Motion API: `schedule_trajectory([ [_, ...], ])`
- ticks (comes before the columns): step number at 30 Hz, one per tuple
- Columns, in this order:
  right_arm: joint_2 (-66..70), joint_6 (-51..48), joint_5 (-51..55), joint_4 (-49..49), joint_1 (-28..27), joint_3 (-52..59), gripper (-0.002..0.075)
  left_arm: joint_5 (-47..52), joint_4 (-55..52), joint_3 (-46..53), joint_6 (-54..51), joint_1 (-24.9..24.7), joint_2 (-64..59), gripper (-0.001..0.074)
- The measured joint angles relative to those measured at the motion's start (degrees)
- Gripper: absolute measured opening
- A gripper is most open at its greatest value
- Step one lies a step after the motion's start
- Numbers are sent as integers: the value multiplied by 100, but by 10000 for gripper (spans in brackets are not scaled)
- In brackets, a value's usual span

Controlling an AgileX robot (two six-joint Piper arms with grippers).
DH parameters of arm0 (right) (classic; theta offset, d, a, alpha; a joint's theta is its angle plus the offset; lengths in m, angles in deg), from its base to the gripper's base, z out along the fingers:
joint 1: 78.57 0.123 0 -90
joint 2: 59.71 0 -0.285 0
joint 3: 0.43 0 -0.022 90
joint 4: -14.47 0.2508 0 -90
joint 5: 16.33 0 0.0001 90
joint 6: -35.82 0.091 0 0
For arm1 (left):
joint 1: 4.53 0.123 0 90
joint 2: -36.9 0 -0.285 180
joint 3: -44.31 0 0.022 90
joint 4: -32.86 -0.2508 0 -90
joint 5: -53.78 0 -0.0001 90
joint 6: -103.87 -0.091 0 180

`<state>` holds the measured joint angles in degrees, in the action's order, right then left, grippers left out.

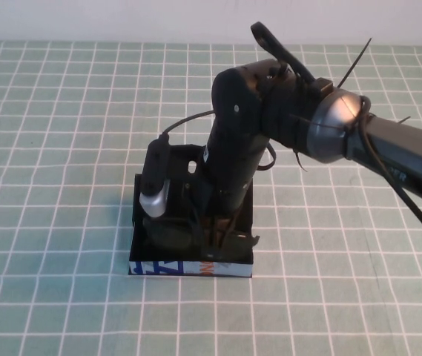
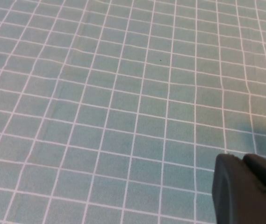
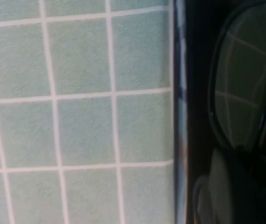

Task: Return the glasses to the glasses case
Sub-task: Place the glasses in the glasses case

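Note:
The glasses case (image 1: pixel 188 268) lies open in the middle of the table, black inside, with a light blue printed front side. The black glasses (image 1: pixel 167 233) lie low inside it, one temple tip poking past the right wall. My right gripper (image 1: pixel 218 241) reaches down into the case at the glasses. In the right wrist view a dark lens (image 3: pixel 245 79) shows beside the case's blue wall (image 3: pixel 179 116), with the right gripper (image 3: pixel 226 196) close against it. My left gripper (image 2: pixel 249 191) hangs over bare cloth, away from the case, and is out of the high view.
A green checked cloth (image 1: pixel 62 148) covers the whole table. Part of my right gripper shows at the back left of the case. My right arm (image 1: pixel 388 148) crosses in from the right, with loose cables around it.

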<state>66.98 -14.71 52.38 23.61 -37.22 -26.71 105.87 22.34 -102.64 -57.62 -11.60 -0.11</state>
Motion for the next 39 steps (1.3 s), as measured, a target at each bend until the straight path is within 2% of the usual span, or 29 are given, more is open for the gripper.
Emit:
schedule_trajectory([
  [7, 23, 0, -484, -11, 0, 0, 12, 10, 0, 0, 0, 0, 0, 1],
  [13, 131, 0, -475, -11, 0, 0, 27, 10, 0, 0, 0, 0, 0, 1],
  [20, 168, 0, -468, -11, 0, 0, 149, 10, 0, 0, 0, 0, 0, 1],
  [23, 168, 0, -493, -11, 0, 0, 175, 10, 0, 0, -93, 0, -9, 1],
  [25, 157, 0, -501, -48, 0, -40, 179, 10, 66, 0, -468, 0, -9, 1],
  [28, 108, 56, -501, -136, 0, -211, 156, 10, 516, 46, -1664, 0, -76, 1],
  [32, 52, 860, -617, -127, -40, -628, 40, 77, 2146, 208, -4067, 0, -390, 1],
  [35, 17, 1457, -717, -118, -161, -917, 3, 228, 3540, 408, -5506, -9, -753, 1],
  [39, 9, 2077, -777, -34, -425, -1013, -8, 162, 4621, 651, -6225, -9, -1354, 1],
])
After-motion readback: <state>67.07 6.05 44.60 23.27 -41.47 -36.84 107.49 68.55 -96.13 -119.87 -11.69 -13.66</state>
